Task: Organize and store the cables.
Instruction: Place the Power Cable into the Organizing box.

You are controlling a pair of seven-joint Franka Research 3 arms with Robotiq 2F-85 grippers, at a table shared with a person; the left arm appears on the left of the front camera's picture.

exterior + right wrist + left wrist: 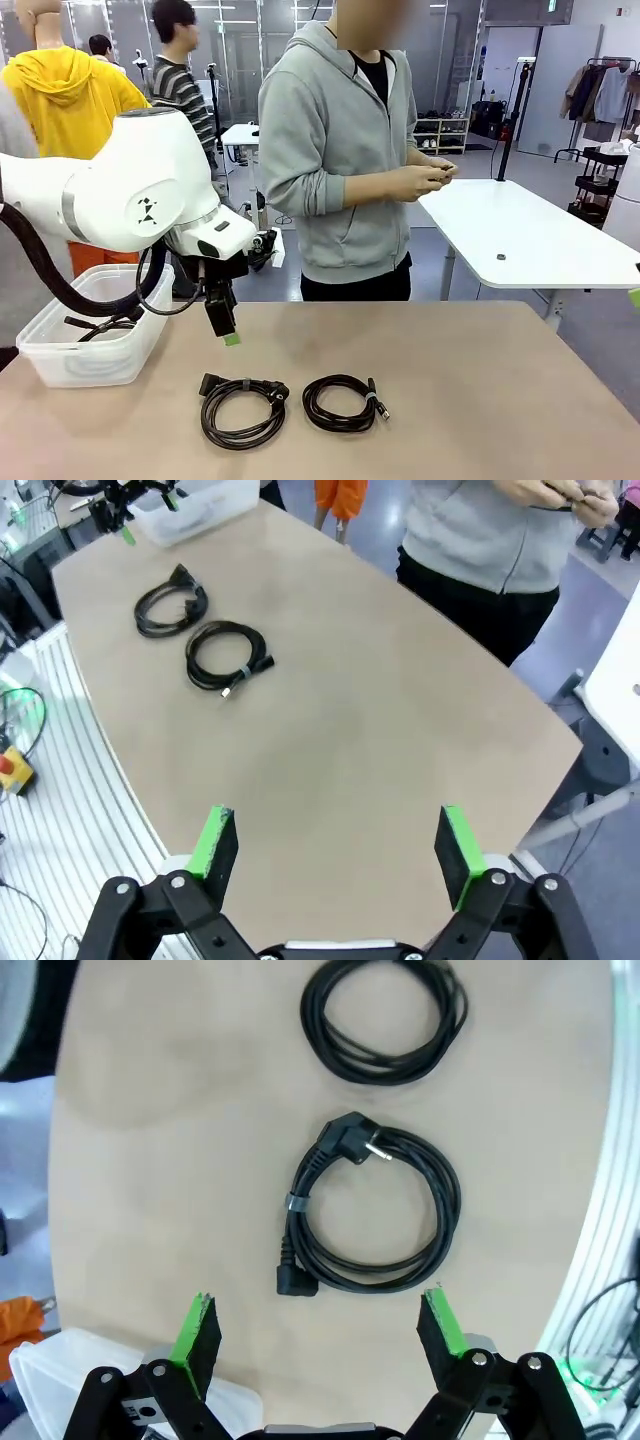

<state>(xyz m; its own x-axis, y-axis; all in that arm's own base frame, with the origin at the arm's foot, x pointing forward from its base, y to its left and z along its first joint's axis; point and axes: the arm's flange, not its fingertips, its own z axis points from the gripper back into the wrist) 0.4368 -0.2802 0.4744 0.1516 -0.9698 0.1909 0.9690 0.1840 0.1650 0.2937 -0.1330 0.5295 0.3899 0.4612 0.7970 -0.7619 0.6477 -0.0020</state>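
Observation:
Two black cable coils lie side by side near the table's front edge. The left cable [245,386] [345,1145] [180,580] has an angled mains plug. The right cable [340,379] [385,1068] [243,670] is thinner and has a small plug end. My left gripper [231,338] [318,1326] hangs open well above the table, just behind the left cable and next to the bin, holding nothing. My right gripper [336,845] is open and empty, high over the table's right side, far from both coils. Another black cable [100,325] lies inside the bin.
A clear plastic bin [40,350] [195,505] stands at the table's left end. A person in a grey hoodie stands at the far edge, both hands [425,178] [550,495] working on something small. A white table [520,240] stands behind on the right.

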